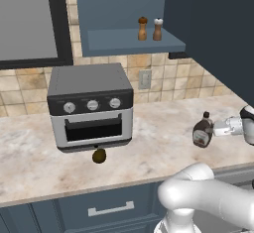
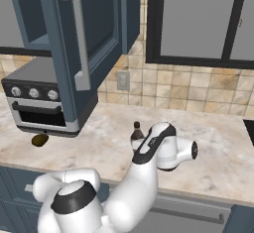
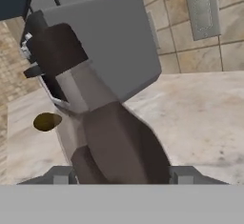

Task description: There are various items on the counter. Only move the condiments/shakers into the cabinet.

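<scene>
Both wooden shakers, the brown-topped shaker (image 1: pixel 142 29) and the white-topped shaker (image 1: pixel 158 29), stand side by side on the shelf floor of the cabinet (image 1: pixel 134 41), so I judge the syrup bottle (image 1: pixel 202 130) to be the last condiment left to move. It stands upright on the table (image 1: pixel 158 123), to the right of the toaster oven (image 1: pixel 91 105) and well apart from the small fruit (image 1: pixel 99 155), which lies near the table's front edge under the oven door and should stay there.

My tool (image 3: pixel 123 175) is at the bottle from the right, with the bottle's body between my two finger tips (image 3: pixel 61 175). The jaws look part-way closed around it, but I cannot tell whether they press on it yet.

The step in hand is the grasp of the bottle. Next I would need a firm squeeze on its body, a straight lift, and a carry up and left to the shelf, to a spot beside the shakers without knocking them.
</scene>
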